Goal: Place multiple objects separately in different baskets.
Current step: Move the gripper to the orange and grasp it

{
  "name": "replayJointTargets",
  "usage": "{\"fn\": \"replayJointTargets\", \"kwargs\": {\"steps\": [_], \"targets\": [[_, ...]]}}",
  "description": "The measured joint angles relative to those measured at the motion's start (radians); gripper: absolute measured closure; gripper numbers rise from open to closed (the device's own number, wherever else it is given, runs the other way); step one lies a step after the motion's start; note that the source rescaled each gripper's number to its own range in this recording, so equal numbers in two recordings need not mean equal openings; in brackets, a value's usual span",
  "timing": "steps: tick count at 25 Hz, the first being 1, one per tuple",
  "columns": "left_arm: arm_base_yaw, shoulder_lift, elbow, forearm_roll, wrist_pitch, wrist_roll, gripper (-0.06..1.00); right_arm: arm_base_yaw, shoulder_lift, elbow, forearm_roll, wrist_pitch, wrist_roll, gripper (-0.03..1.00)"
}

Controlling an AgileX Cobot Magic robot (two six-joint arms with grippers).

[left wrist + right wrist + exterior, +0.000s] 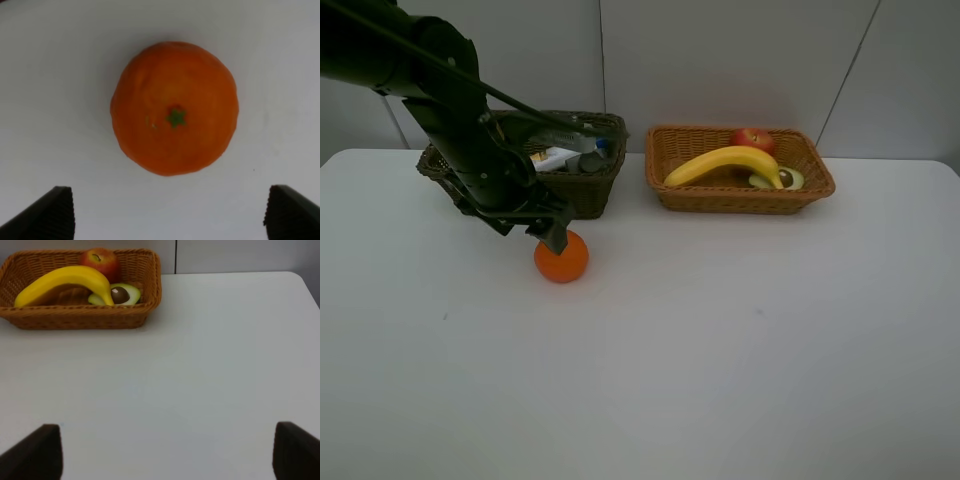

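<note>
On the left of the high view, the left arm reaches down across the front of the dark brown-green basket, which stands at the back of the white counter and holds a white blue-capped tube among other things too hidden to tell apart. The left gripper hangs directly over the orange, which sits on the counter just in front of that basket. In the left wrist view the orange lies stem-up on the bare surface, and the jaws stand wide apart with nothing between them, the two dark fingertips well clear of the fruit. Further right, the orange-tan basket holds the banana, the red apple behind it and the avocado half beside it. The right gripper shows only in its wrist view, jaws apart and empty over bare counter, facing that basket.
</note>
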Motion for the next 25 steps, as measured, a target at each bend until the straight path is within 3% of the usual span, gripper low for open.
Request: {"fn": "replayJointTargets", "kwargs": {"steps": [25], "targets": [[-0.031, 0.145, 0.000, -0.010, -0.210, 0.004, -0.05, 0.000, 0.000, 0.000, 0.000, 0.000, 0.000, 0.15]]}}
